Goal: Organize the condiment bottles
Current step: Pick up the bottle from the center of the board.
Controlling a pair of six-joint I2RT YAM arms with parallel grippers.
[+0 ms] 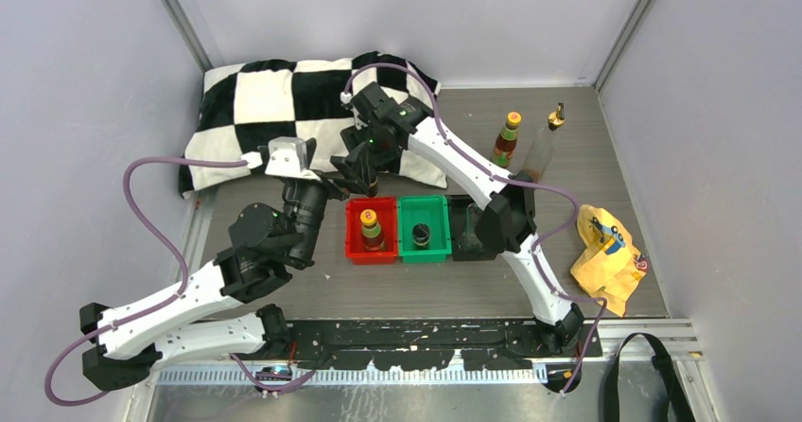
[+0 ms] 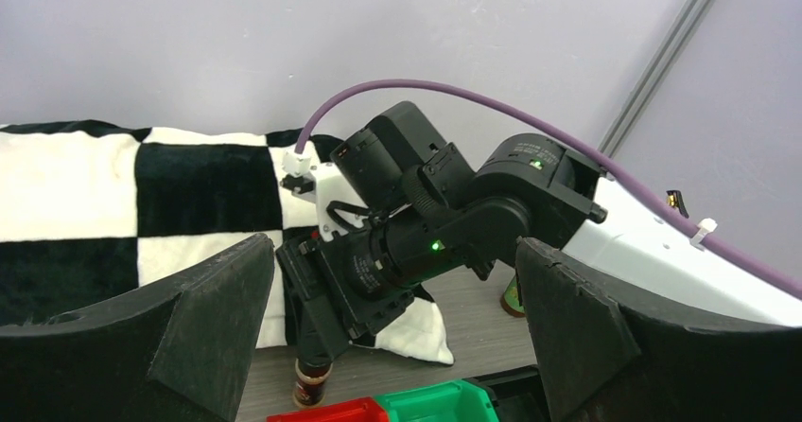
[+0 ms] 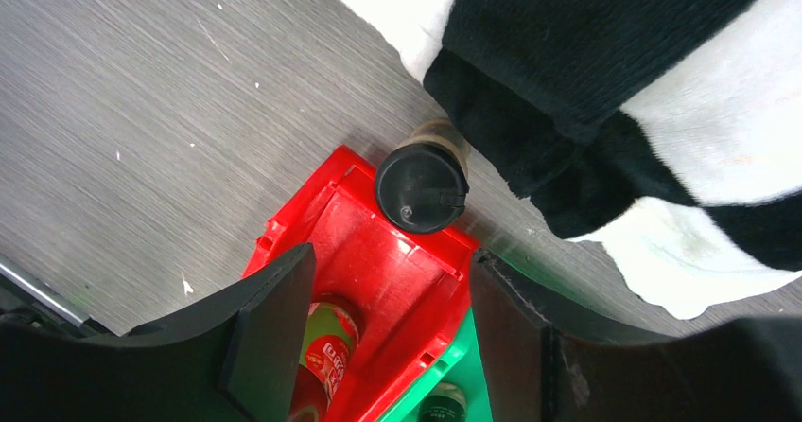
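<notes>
A short dark bottle with a black cap (image 3: 421, 187) stands on the table just behind the red tray (image 3: 378, 252), at the edge of the checkered cloth; it also shows in the left wrist view (image 2: 310, 379). My right gripper (image 3: 388, 337) is open above the tray's back wall, just short of this bottle. A reddish-brown bottle (image 1: 369, 223) stands in the red tray (image 1: 352, 242). Another dark bottle (image 1: 422, 236) stands in the green tray (image 1: 423, 252). A second reddish-brown bottle (image 1: 508, 138) and a clear glass bottle (image 1: 544, 143) stand at the back right. My left gripper (image 2: 397, 346) is open and empty, left of the right gripper.
A black tray (image 1: 463, 242) sits right of the green one, partly under the right arm. The black-and-white checkered cloth (image 1: 284, 100) lies at the back left. A crumpled yellow bag (image 1: 605, 252) lies at the right. Grey walls close in three sides.
</notes>
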